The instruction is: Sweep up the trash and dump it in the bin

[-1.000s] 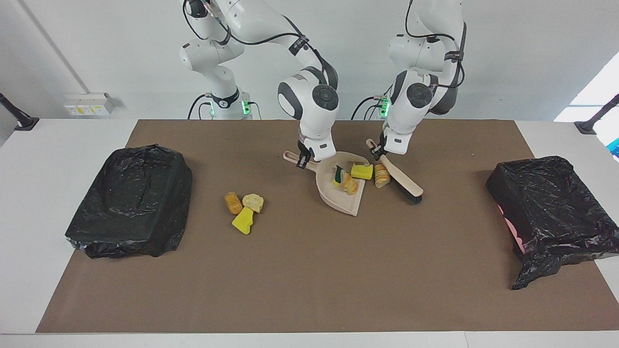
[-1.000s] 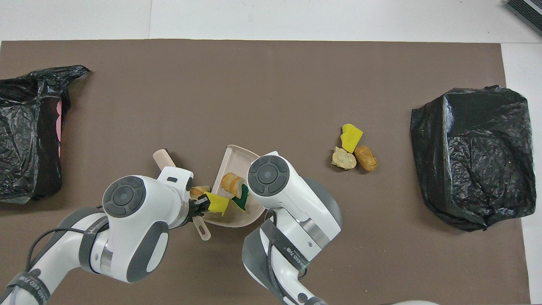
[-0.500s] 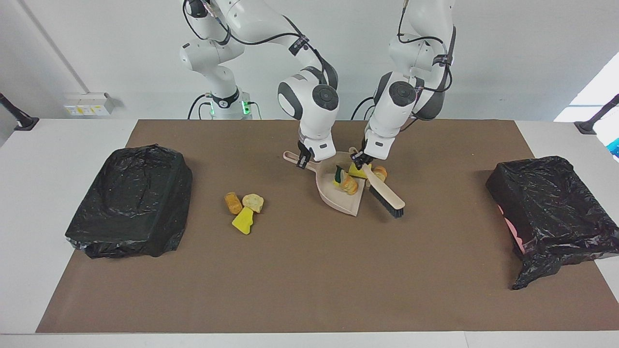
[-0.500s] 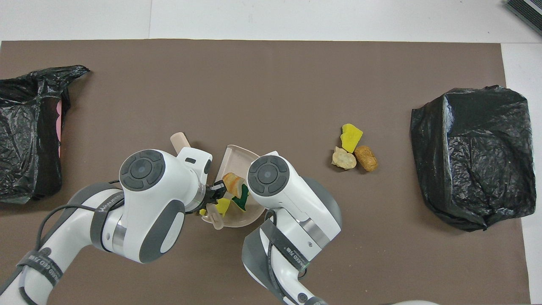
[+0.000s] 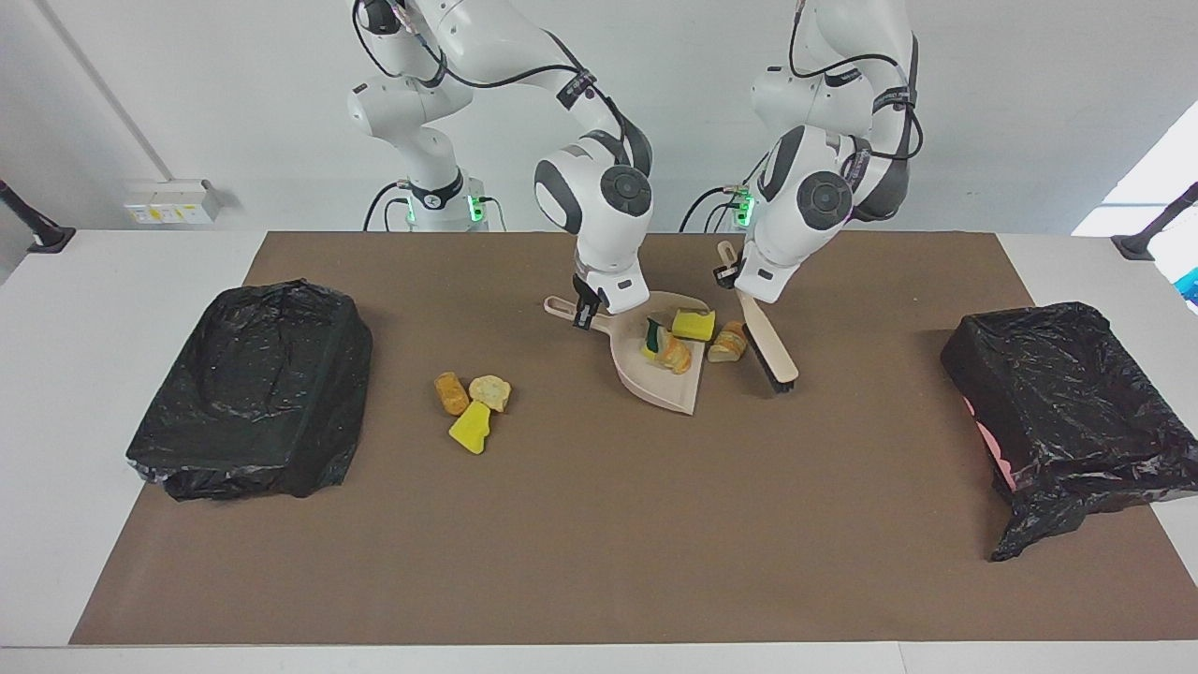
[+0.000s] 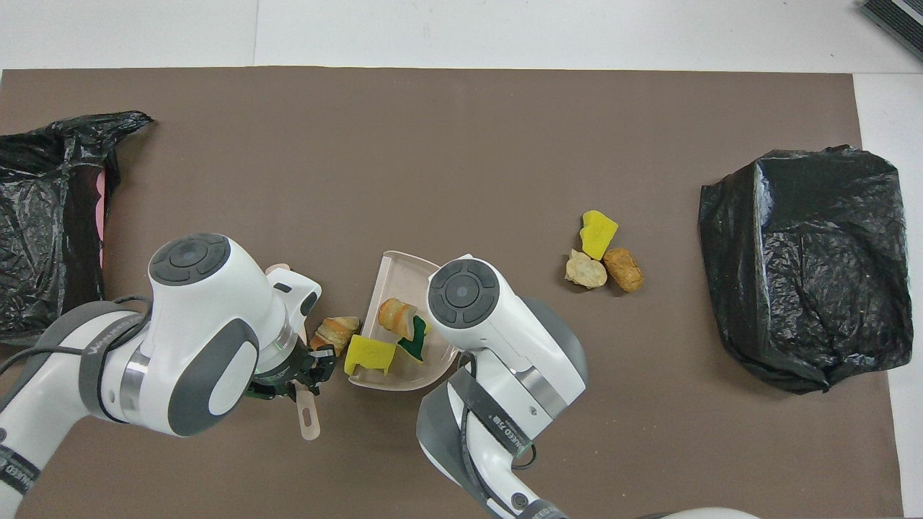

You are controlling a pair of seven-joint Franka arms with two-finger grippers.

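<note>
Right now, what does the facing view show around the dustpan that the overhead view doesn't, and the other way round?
Facing view only: the right gripper shut on the dustpan's handle, and the brush whole, held by the left gripper with its bristles lifted off the mat. In the overhead view the arms hide both.

Both views: the yellow sponge straddling the dustpan's rim, and the bread lump outside it, though only the overhead view shows it clearly apart from the pan.

Both: two pieces inside the pan, three loose pieces toward the right arm's end, and a black-bagged bin at each end.
</note>
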